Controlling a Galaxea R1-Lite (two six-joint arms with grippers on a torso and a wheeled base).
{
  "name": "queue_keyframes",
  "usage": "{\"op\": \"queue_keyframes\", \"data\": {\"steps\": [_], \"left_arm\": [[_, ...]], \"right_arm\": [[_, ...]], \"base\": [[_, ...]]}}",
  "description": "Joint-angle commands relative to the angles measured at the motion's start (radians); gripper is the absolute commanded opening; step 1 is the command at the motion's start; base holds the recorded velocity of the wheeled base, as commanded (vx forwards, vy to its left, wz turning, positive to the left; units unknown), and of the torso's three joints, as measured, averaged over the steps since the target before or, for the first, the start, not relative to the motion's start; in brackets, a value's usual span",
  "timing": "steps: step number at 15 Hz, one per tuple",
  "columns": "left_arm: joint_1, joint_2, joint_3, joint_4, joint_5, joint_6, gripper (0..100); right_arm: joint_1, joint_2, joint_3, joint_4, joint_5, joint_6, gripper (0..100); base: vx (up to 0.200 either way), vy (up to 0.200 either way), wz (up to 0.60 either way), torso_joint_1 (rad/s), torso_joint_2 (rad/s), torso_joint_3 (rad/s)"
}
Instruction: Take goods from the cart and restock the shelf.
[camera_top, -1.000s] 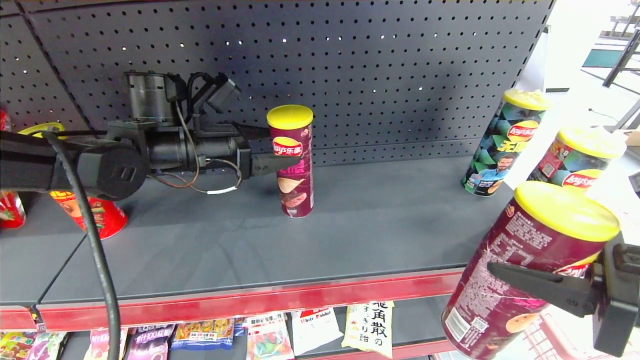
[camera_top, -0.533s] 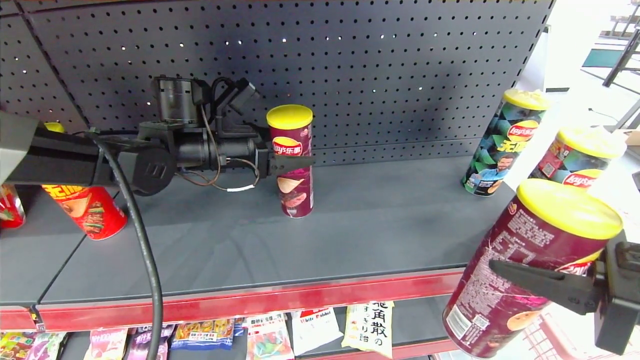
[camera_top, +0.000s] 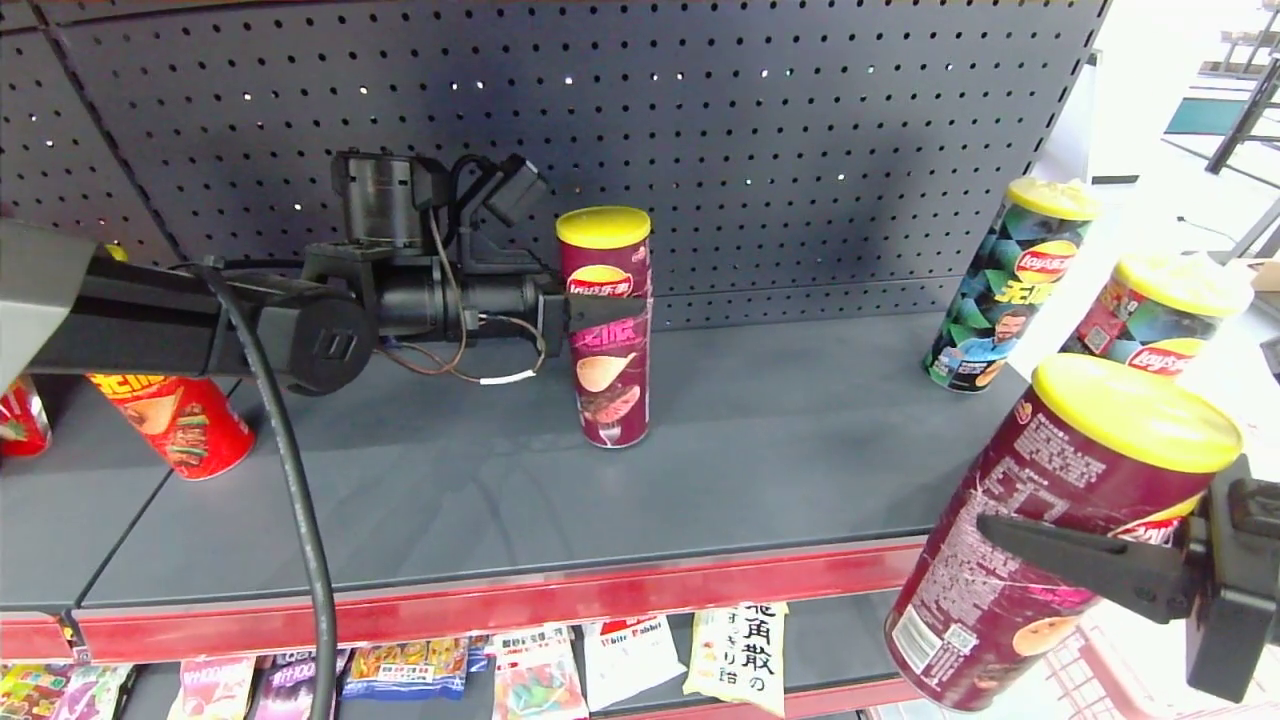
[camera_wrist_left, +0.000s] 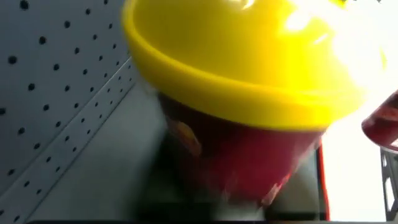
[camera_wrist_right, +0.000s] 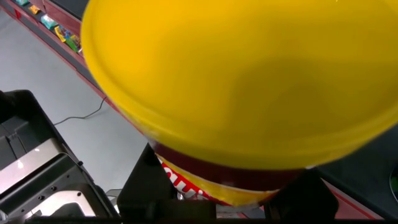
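Maroon near can (camera_top: 1090, 440), yellow-lidded, sits tilted in the right gripper (camera_top: 1050, 530), whose fingers are clamped across its body. It hangs in front of the shelf's (camera_top: 400, 500) front right corner, off the board. The right wrist view looks down on its lid (camera_wrist_right: 249, 81).

Under the shelf's red front edge (camera_top: 500, 600), snack packets (camera_top: 630, 660) lie on a lower shelf.

A second maroon can, the middle can (camera_top: 612, 380), is upright about midway along the shelf, nearer the back edge than the front. The left gripper (camera_top: 610, 305) comes in from the left end and is closed on its upper part, some way below the lid. I cannot tell whether its base rests on the board or is just off it. The left wrist view shows its lid close up (camera_wrist_left: 249, 62).

A red can (camera_top: 180, 420) stands toward the shelf's left end. Two green cans are at the right end, one (camera_top: 1010, 290) near the back edge and the other (camera_top: 1150, 310) nearer and farther right. A dark pegboard (camera_top: 750, 150) forms the back.
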Motion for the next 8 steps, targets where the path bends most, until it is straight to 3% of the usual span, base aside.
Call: {"op": "queue_keyframes", "data": {"steps": [1, 3, 6, 8], "left_arm": [[-0.005, -0.046, 0.030, -0.001, 0.000, 0.002, 0], [-0.021, -0.099, 0.085, -0.001, 0.014, 0.002, 0], [-0.120, -0.184, 0.225, -0.019, 0.106, 0.000, 0], [-0.158, -0.189, 0.274, -0.095, 0.161, 0.000, 0]], "right_arm": [[0.000, 0.003, 0.000, 0.000, 0.001, -0.001, 0], [-0.002, 0.005, 0.000, 0.000, 0.002, -0.001, 0], [-0.002, 0.012, -0.014, 0.000, 0.002, -0.001, 0], [-0.002, 0.015, -0.020, 0.000, 0.002, 0.000, 0]], "base": [[0.000, 0.000, 0.00, 0.000, 0.00, 0.000], [0.000, 0.000, 0.00, 0.000, 0.00, 0.000], [0.000, 0.000, 0.00, 0.000, 0.00, 0.000], [0.000, 0.000, 0.00, 0.000, 0.00, 0.000]]}}
